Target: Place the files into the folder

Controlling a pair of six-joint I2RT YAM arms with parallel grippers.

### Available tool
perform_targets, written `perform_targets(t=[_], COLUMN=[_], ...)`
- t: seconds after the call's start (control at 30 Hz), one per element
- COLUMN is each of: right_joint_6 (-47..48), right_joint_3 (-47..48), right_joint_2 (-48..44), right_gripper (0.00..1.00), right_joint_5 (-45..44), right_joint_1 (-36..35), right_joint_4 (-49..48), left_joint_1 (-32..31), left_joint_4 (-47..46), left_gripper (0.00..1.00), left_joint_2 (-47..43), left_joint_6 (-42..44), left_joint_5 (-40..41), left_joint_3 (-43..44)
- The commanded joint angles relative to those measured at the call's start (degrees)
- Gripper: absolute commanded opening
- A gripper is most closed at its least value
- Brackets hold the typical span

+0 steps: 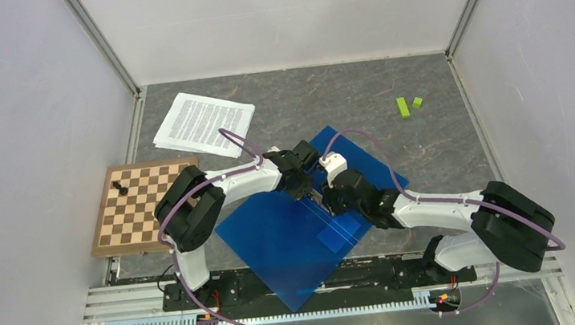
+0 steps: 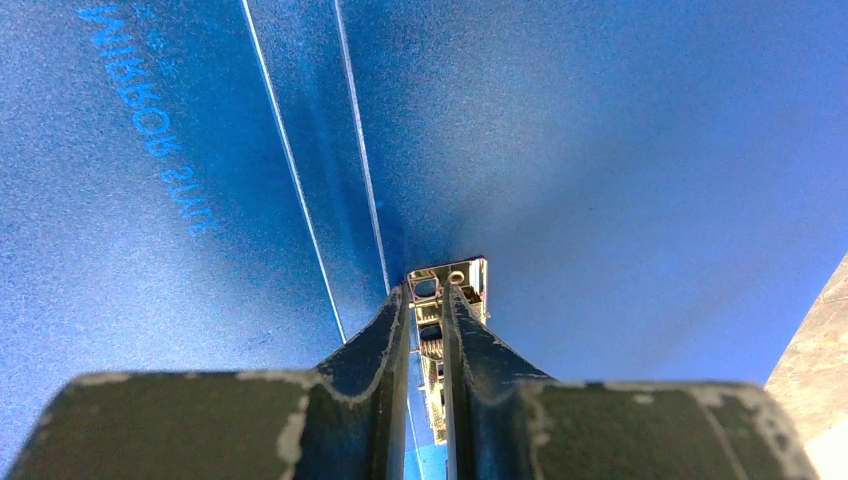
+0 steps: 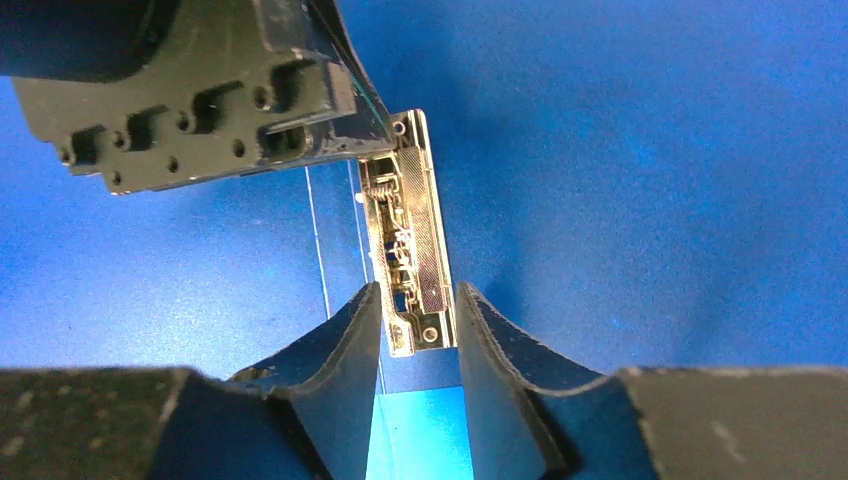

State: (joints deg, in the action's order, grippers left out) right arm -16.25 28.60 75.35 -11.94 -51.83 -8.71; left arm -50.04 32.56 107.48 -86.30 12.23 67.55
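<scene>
Left end effector (image 2: 425,297) seemingly pinches one clip (image 3: 414,240) inside one folder (image 1: 277,244)

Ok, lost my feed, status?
Left gripper shut on metal clip. Right gripper open, straddling its other end. Folder open; files outside it, far left. Chessboard off to side.

The left claw (image 2: 428,305) hides only one end of the metal clip (image 2: 462,276).

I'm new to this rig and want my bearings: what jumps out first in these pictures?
The open blue folder dominates the table centre. At its spine the left gripper pinches the metal clip; the right gripper straddles the clip's other end, jaws open. The white files lie far left, outside it.
</scene>
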Motion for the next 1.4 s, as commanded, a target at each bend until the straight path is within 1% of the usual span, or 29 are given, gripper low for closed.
perform_targets(t=[0.0, 0.07, 0.33, 0.43, 0.6, 0.77, 1.0, 1.1, 1.2, 1.37], right_joint_6=[-2.7, -4.1, -4.9, -5.0, -5.6, -5.9, -7.5, -9.2, -11.3, -13.2], right_joint_3=[2.1, 1.3, -0.5, -1.2, -2.5, -2.2, -1.2, -1.1, -0.6, 0.3], right_joint_2=[0.4, 0.4, 1.4, 1.5, 1.5, 2.1, 3.6, 4.4, 5.2, 6.9], right_gripper=[0.33, 0.31, 0.3, 0.28, 0.27, 0.24, 0.17, 0.14, 0.1, 0.08], right_joint_5=[0.1, 1.6, 3.5, 3.3, 2.6, 1.8, -1.9, -2.9, -6.0, -11.6], right_joint_1=[0.3, 0.3, 0.2, 0.2, 0.1, -0.1, -0.3, -0.3, -0.4, -1.1], right_joint_4=[3.8, 3.6, 2.4, 2.6, 2.6, 2.3, 3.9, 4.5, 6.9, 11.3], left_joint_1=[-1.2, -1.2, -1.2, -1.1, -0.8, -0.5, -0.5, -0.5, -0.5, -0.5], left_joint_4=[6.1, 6.1, 6.0, 5.9, 6.0, 5.9, 6.1, 5.9, 5.1, 4.6], left_gripper=[0.02, 0.02, 0.02, 0.02, 0.02, 0.02, 0.02, 0.02, 0.02, 0.02], left_joint_2=[6.8, 6.9, 7.2, 7.4, 7.8, 9.0, 11.5, 11.7, 11.4, 11.5], left_joint_6=[-2.1, -1.9, -1.8, -1.4, -0.1, 2.7, 9.3, 11.3, 12.9, 15.3], left_joint_5=[-2.0, -1.9, -1.7, -1.8, -2.0, -2.5, -2.0, -1.3, -0.8, 0.3], left_joint_3=[-4.9, -4.9, -5.0, -5.1, -5.1, -4.9, -5.0, -6.4, -7.9, -9.2])
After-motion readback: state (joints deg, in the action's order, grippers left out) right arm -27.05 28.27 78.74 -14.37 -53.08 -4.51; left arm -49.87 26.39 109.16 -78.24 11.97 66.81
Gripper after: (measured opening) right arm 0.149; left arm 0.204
